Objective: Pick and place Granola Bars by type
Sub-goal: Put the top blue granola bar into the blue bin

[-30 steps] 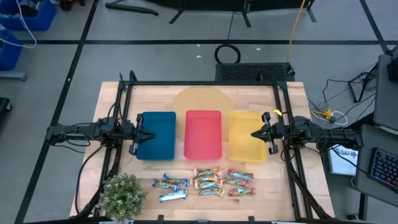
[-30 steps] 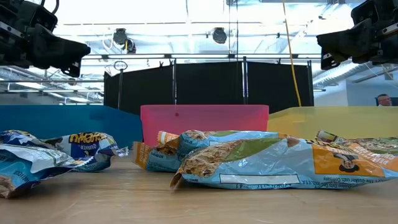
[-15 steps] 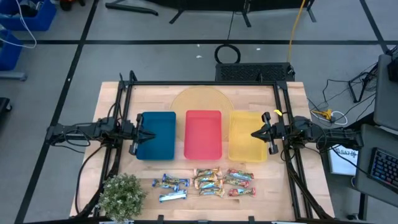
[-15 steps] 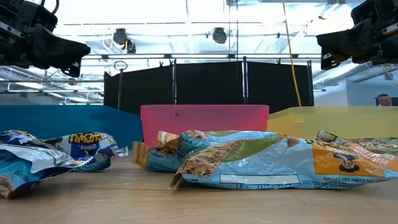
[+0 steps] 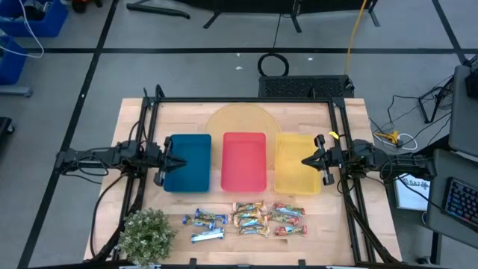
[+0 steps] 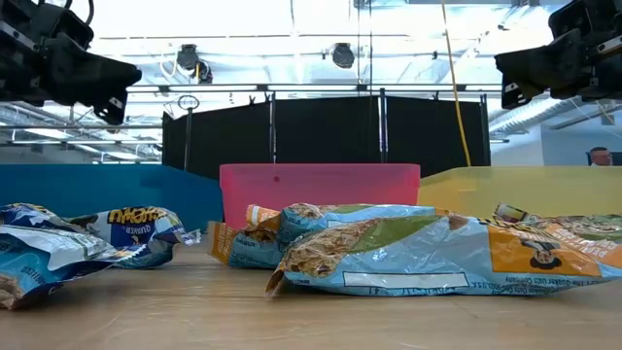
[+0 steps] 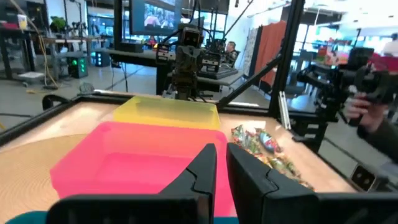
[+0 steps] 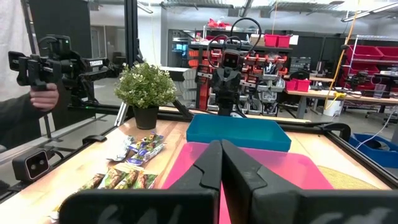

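The granola bars (image 5: 246, 218) lie in a cluster on the wooden tabletop (image 5: 190, 119), in front of both end effectors; one blue wrapper reads "Quaker Chewy". The left end effector (image 5: 173, 162) over the blue tray (image 5: 190, 161) and the right end effector (image 5: 306, 160) over the yellow tray (image 5: 291, 175) are each narrowed almost shut, empty.

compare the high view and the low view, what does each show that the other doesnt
Only the high view shows the small green potted plant, the round pale wooden board behind the trays, and both arms reaching in from the sides, the left hand over the blue plastic tray and the right hand over the yellow plastic tray.

Only the low view shows the black curtain and ceiling lights beyond the table.

Both show the shiny wrapped granola bars, the three trays including the red plastic tray, and the wooden table.
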Robot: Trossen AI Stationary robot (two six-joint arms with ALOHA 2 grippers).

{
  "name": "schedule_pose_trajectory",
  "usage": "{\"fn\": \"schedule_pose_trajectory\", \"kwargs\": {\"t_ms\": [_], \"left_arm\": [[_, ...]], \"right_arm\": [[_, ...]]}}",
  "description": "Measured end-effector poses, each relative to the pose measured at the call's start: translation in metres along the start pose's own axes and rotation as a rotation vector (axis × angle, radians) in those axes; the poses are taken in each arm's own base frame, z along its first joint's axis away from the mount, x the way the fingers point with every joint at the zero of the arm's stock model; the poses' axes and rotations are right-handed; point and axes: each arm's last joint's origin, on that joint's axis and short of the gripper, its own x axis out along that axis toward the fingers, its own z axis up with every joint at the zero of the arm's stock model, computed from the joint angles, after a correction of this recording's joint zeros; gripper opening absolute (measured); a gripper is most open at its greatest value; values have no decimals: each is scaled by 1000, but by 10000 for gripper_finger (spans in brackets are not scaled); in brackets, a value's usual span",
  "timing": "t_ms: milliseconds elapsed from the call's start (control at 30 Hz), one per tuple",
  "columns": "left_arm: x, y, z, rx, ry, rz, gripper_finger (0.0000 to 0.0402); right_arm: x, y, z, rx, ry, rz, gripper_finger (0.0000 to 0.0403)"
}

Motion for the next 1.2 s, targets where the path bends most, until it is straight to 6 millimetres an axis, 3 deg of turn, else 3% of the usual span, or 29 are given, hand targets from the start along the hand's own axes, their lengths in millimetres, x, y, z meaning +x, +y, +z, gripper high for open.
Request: {"fn": "schedule_pose_trajectory", "kwargs": {"t_ms": [267,433,667,767,1000,1200], "left_arm": [[0,0,1,-232,-2,-16,47],[0,2,4,-277,-39,72,47],[11,-7,38,-205,132,16,47],[28,-14,51,-187,245,-10,47],[82,-27,60,-121,523,-22,47],[128,-46,54,-125,718,-24,47]], "right_arm": [[0,0,0,0,-2,2,0],[0,0,0,0,0,3,0],[0,0,0,-12,0,3,0],[0,0,2,-67,-22,2,0],[0,0,2,-81,-21,2,0],[0,0,2,-28,-19,3,0]]}}
